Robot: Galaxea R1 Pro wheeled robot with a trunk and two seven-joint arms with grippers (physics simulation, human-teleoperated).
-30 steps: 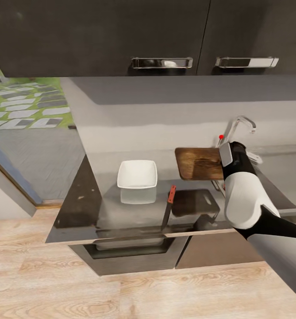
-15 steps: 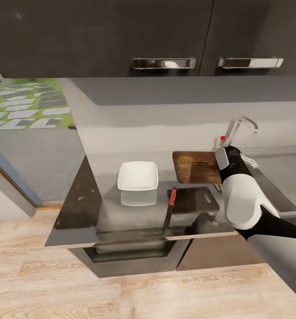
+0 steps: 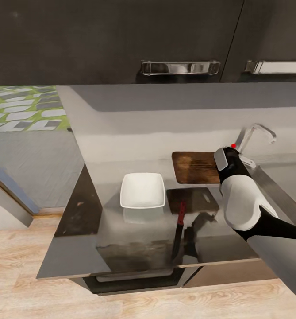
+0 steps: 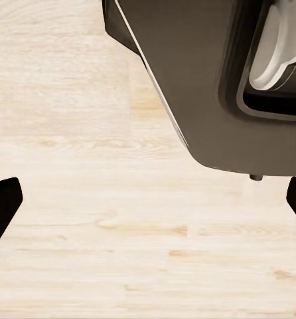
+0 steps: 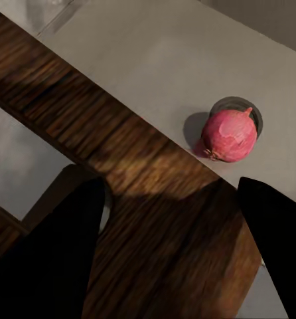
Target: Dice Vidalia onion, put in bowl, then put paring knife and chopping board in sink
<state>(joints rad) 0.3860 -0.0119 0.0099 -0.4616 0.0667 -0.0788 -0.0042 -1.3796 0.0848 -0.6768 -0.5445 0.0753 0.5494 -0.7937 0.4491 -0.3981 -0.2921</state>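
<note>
On the grey countertop (no writing), right end effector clamps the chopping board.

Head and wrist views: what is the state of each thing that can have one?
chopping board: lifted off the countertop, gripped by right gripper.
Vidalia onion: whole, in the sink.
paring knife: lying on the countertop.
bowl: upright, empty.
left gripper: open, empty.

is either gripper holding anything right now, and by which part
The right gripper holds the dark brown wooden chopping board by its edge nearest the sink; the left gripper is open, holding nothing.
</note>
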